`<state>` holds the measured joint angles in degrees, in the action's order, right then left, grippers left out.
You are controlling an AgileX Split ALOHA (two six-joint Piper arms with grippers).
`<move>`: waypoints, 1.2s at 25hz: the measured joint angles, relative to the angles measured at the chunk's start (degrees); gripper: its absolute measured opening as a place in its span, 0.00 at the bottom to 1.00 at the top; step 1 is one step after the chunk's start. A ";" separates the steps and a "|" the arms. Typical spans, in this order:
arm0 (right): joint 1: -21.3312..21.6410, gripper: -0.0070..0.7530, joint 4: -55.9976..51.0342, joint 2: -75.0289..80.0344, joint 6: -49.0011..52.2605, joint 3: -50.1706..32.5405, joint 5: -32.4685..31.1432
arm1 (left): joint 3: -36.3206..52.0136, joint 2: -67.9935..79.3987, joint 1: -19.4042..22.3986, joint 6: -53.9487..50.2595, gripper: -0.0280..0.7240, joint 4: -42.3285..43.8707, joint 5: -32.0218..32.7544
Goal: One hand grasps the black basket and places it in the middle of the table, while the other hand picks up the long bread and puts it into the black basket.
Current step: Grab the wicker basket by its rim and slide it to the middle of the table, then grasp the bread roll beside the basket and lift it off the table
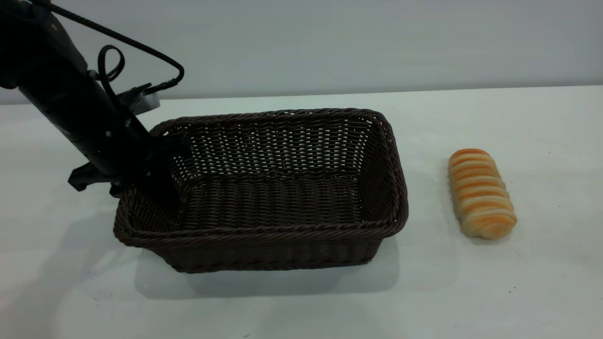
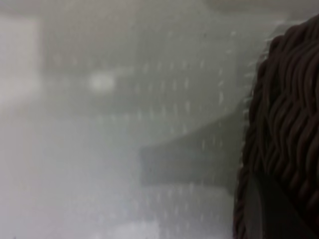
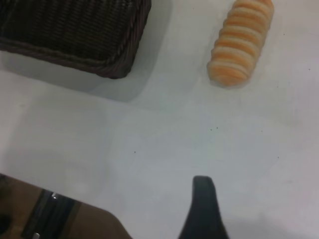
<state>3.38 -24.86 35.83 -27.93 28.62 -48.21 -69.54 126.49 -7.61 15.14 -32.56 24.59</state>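
A white table (image 1: 301,301) fills the exterior view, with a plain grey wall behind it. A dark woven basket (image 1: 282,226) sits left of centre, its long side running across the frame. The left arm slants down from the upper left corner, and its left gripper (image 1: 158,181) is at the basket's left end, straddling the braided rim, one black finger (image 1: 167,188) reaching down inside against the sloping wall. The jaws appear clamped on that wall, though the outer finger is hidden behind the arm. The basket holds nothing but that finger. The bread (image 1: 480,193), golden-orange with cream ridges, lies on the table at the right of the frame, well apart from the basket and pointing toward the camera. The right arm does not show here. The left wrist view adds only a close, blurred look: dark wicker (image 2: 289,134) fills the right edge, with pale table beyond it. The right wrist view shows what the exterior misses: one dark fingertip of the right gripper (image 3: 204,199) at the bottom centre, above bare table and touching nothing, so its grip cannot be judged. In that view a basket corner (image 3: 119,59) sits in the upper left, and the bread (image 3: 241,42) in the upper right.
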 joint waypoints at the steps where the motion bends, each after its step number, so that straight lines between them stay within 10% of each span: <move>1: 0.00 0.78 0.00 0.00 0.00 0.00 0.00 | 0.00 0.00 0.00 -0.07 0.22 0.00 0.12; 12: 0.00 0.78 0.05 0.00 0.00 0.00 0.01 | 0.00 -5.83 0.00 1.33 0.72 6.91 3.59; 23: 0.00 0.78 -7.97 4.24 -5.30 0.00 3.78 | 0.00 -25.02 0.05 1.33 0.75 12.02 15.77; 30: 0.00 0.77 -28.70 25.47 -24.02 0.00 17.28 | 0.00 -37.73 0.05 1.33 0.75 12.02 20.43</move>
<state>3.38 -53.56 61.30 -51.95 28.62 -30.94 -69.54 88.76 -7.55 16.47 -20.53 45.03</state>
